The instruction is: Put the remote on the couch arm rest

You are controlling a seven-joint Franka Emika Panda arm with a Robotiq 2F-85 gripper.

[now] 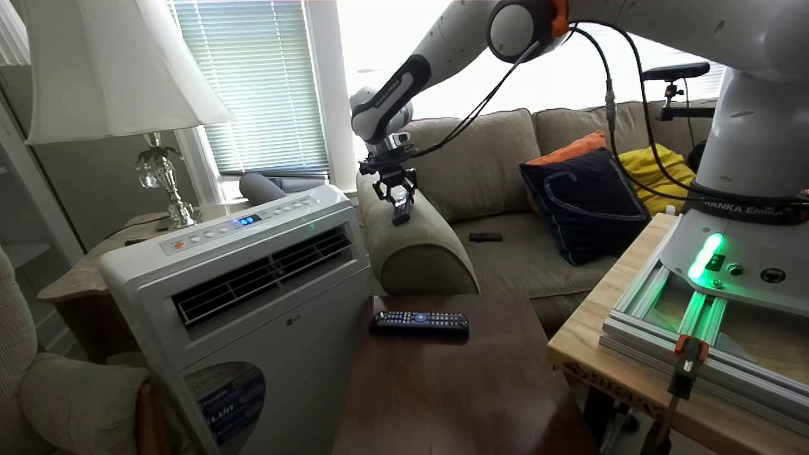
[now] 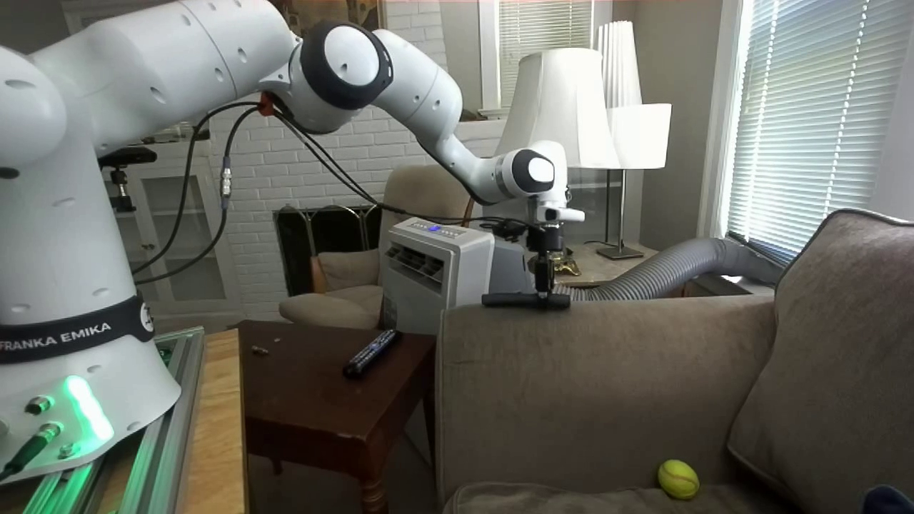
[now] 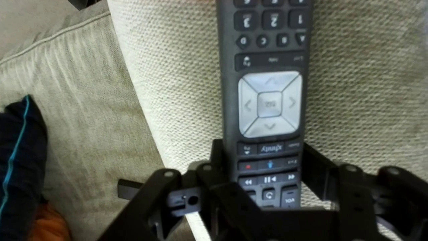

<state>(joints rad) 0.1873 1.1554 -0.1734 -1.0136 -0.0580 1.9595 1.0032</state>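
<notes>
The remote is a slim black remote with a silver navigation pad. In the wrist view my gripper has a finger against each long side of it, near its lower end. In both exterior views the remote lies about level at the top of the couch arm rest, the rounded grey-olive sofa arm. The gripper points down over it. I cannot tell whether the underside of the remote touches the fabric. The near end of the remote is hidden by the gripper in the wrist view.
Another dark remote with pale buttons lies on the brown table. A small black object lies on the sofa seat. The white air conditioner stands beside the arm rest. Cushions and a tennis ball are on the sofa.
</notes>
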